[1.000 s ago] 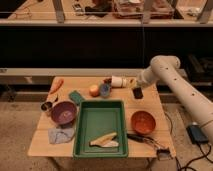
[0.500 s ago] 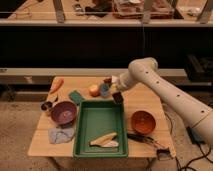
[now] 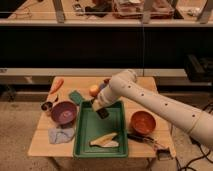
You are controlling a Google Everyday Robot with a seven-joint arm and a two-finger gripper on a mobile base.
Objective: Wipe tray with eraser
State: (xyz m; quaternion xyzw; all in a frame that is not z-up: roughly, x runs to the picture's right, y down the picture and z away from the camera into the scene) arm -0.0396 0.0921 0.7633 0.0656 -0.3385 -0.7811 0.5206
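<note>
The large green tray [image 3: 85, 131] lies at the middle front of the wooden table. My gripper [image 3: 100, 108] hangs over the tray's far end, reached in from the right by the white arm. It is shut on the eraser [image 3: 103, 114], a small black block; I cannot tell if it touches the tray floor. A pale, flat scrap [image 3: 105, 140] lies in the tray's near half.
Left of the tray are a purple bowl [image 3: 64, 113], a metal cup [image 3: 47, 106], a bluish cloth [image 3: 61, 135], a dark-green pad [image 3: 76, 96] and a carrot [image 3: 56, 85]. An orange fruit [image 3: 94, 90] sits behind the tray. An orange bowl [image 3: 142, 122] and a black-handled tool [image 3: 146, 140] are to the right.
The arm has swung left from the table's back right to the tray's far end, carrying the black eraser with it.
</note>
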